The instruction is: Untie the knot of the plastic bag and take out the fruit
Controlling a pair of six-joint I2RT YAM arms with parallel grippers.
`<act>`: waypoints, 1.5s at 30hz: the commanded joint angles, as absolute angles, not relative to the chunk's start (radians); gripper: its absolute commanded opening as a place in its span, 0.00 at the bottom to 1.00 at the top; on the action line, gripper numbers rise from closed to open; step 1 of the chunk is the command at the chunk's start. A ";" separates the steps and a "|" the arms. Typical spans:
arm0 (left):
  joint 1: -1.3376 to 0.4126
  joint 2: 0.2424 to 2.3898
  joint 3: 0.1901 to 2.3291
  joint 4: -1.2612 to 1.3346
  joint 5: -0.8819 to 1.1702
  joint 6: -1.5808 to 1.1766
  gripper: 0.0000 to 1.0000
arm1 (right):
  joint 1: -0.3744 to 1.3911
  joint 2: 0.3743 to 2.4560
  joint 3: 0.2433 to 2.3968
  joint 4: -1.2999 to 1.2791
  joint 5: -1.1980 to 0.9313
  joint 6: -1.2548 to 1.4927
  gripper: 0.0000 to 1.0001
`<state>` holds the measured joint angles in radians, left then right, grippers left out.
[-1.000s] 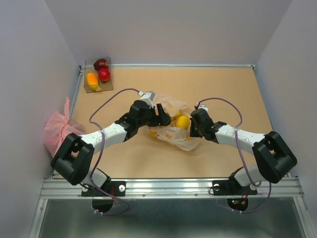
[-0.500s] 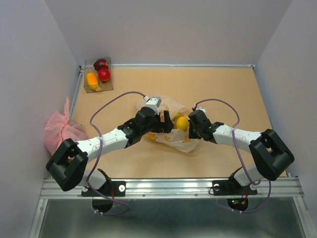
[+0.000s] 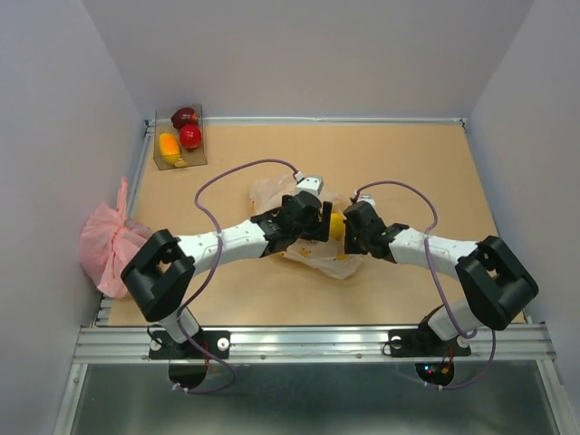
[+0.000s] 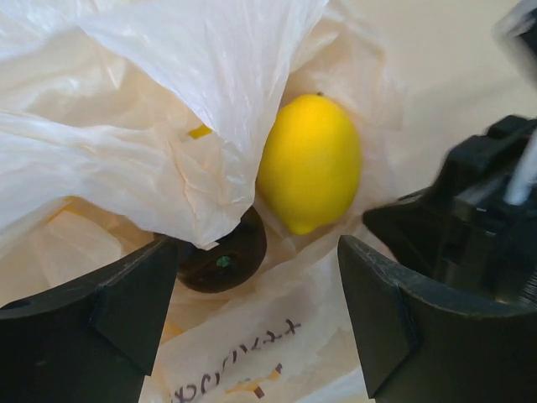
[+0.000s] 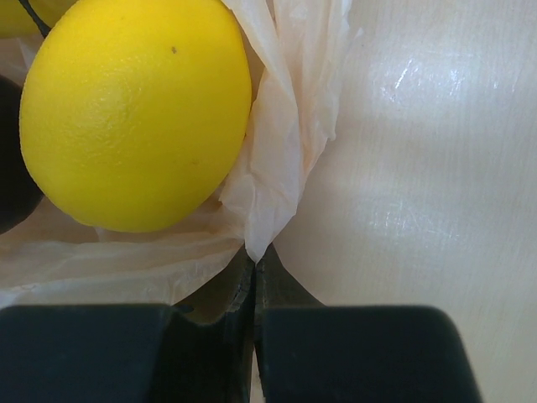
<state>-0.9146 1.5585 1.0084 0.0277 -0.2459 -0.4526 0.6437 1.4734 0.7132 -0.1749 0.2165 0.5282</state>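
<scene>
Pinching the plastic bag (image 5: 289, 126) beside the yellow fruit (image 5: 134, 113), the right tool (image 5: 254, 270) faces the spread left tool (image 4: 258, 252).

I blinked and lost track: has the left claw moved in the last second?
Yes. The left gripper has slid rightward, farther from the fruit box in the corner, closing on the lemon.

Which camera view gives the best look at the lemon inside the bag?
The left wrist view: the lemon shows whole inside the plastic bag. The right wrist view shows it very close and cropped; the top view shows only a small yellow sliver.
</scene>
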 commanded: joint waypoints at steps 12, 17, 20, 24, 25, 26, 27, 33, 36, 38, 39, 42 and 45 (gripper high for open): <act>-0.917 1.743 1.144 -0.057 -0.397 -0.502 0.75 | 0.663 1.443 0.732 -0.170 0.227 0.551 0.03; -0.917 1.688 1.129 -0.071 -0.382 -0.512 0.34 | 0.664 1.437 0.724 -0.172 0.233 0.555 0.03; -0.917 1.608 1.138 -0.084 -0.345 -0.489 0.32 | 0.663 1.443 0.724 -0.172 0.241 0.555 0.03; -0.914 1.484 1.150 -0.084 -0.295 -0.460 0.32 | 0.663 1.451 0.727 -0.172 0.247 0.555 0.03; -0.913 1.438 1.160 -0.084 -0.287 -0.456 0.32 | 0.663 1.454 0.727 -0.172 0.247 0.555 0.03; -0.898 1.418 1.164 -0.083 -0.276 -0.450 0.32 | 0.663 1.456 0.727 -0.172 0.248 0.555 0.03; -0.887 1.401 1.172 -0.084 -0.255 -0.442 0.32 | 0.663 1.457 0.729 -0.170 0.250 0.555 0.03; -0.688 1.299 1.242 -0.064 -0.152 -0.426 0.32 | 0.664 1.459 0.732 -0.172 0.256 0.554 0.03; -0.570 1.302 1.267 -0.052 -0.167 -0.411 0.32 | 0.663 1.447 0.733 -0.172 0.256 0.552 0.03; -0.447 1.339 1.296 -0.048 -0.192 -0.413 0.32 | 0.663 1.440 0.735 -0.172 0.255 0.549 0.02; -0.407 1.357 1.307 -0.046 -0.201 -0.417 0.32 | 0.663 1.437 0.735 -0.172 0.256 0.549 0.03; -0.258 1.459 1.371 -0.040 -0.222 -0.439 0.34 | 0.663 1.427 0.735 -0.173 0.252 0.545 0.03; -0.146 1.590 1.474 -0.041 -0.229 -0.442 0.38 | 0.663 1.420 0.738 -0.175 0.244 0.545 0.03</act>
<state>-0.2249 1.5059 1.3746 -0.0681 -0.2043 -0.4427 0.6502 1.4544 0.7132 -0.1799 0.2302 0.5465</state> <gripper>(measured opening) 0.594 0.034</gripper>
